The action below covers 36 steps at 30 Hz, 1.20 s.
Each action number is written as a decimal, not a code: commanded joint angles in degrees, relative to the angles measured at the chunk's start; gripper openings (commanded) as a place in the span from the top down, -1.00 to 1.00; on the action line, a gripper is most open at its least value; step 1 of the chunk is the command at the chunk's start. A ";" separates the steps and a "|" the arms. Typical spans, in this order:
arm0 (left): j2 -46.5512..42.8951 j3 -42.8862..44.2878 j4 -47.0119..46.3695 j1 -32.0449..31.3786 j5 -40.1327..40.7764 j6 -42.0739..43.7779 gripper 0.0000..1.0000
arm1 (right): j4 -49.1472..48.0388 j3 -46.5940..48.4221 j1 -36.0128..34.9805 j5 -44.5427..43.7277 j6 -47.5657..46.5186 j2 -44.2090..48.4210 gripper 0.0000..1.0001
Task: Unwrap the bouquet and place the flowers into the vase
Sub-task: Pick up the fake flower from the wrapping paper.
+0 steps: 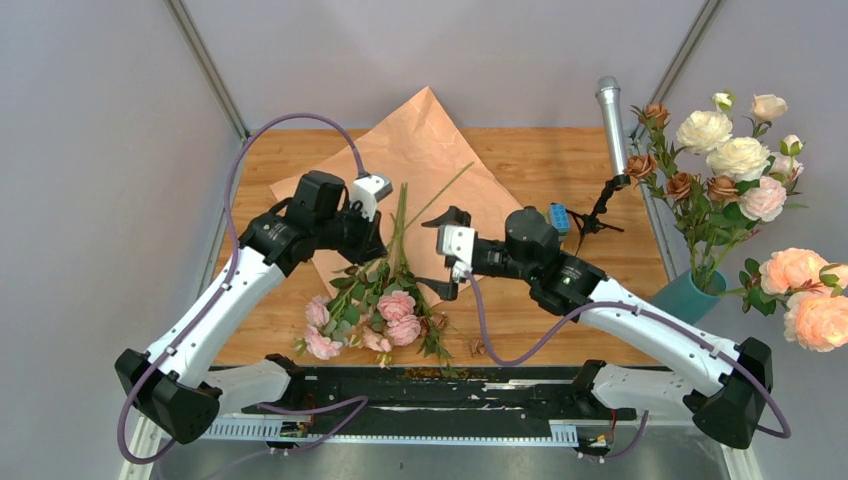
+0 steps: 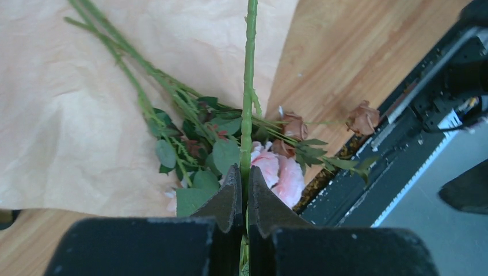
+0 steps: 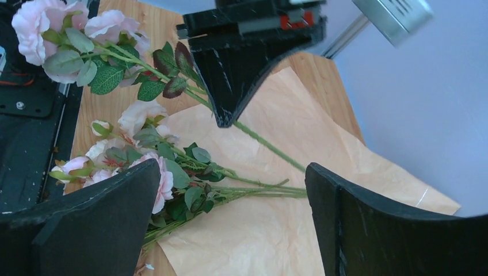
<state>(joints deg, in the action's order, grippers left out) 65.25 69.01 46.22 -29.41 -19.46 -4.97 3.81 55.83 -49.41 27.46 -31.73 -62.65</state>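
The bouquet lies unwrapped: its kraft paper is spread flat on the wooden table. The flowers, pink roses on thin leafy stems, rest across the paper's near edge. My left gripper is shut on one green stem, lifted above the rest. In the right wrist view this stem's pink rose hangs beyond the left gripper. My right gripper stands open over the lying flowers, nothing between its fingers. The teal vase stands at the right table edge.
Large cream and brown roses fill the vase, and peach-orange roses hang beside it. A silver microphone on a black stand is at the back right, with a small blue object near it. A black rail runs along the near edge.
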 commanded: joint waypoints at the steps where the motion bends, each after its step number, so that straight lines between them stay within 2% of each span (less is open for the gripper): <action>1: 0.95 1.65 1.84 -3.38 -6.09 3.10 1.00 | -2.08 -1.24 -4.72 -7.24 -9.92 0.34 -0.95; 6: 2.11 1.58 1.87 -6.33 -9.76 3.44 1.00 | 1.08 0.21 -6.89 -11.28 -11.97 -2.93 -0.89; 16: 2.23 2.13 0.23 -6.49 -16.03 3.06 1.00 | 3.48 0.82 -9.66 -16.98 -14.70 -6.19 -0.64; 23: 1.70 2.31 0.42 -6.46 -16.63 2.95 1.00 | 4.45 1.82 -11.33 -21.12 -14.25 -7.50 -0.15; 26: 1.29 2.74 1.07 -6.50 -15.72 3.05 1.00 | 5.84 2.01 -12.23 -22.50 -14.32 -8.25 0.16; 29: 0.91 2.79 0.70 -6.48 -15.92 2.72 1.00 | 6.38 1.90 -13.32 -24.48 -14.20 -8.98 0.31; 36: 0.39 4.99 0.48 -6.50 -10.56 2.33 0.99 | 5.34 1.97 -15.70 -31.71 -14.34 -9.97 0.99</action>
<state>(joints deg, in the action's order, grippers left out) 67.57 69.45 48.99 -35.64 -32.69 -2.39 10.81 55.66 -63.88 1.83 -46.68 -72.23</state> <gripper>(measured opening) 0.018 0.093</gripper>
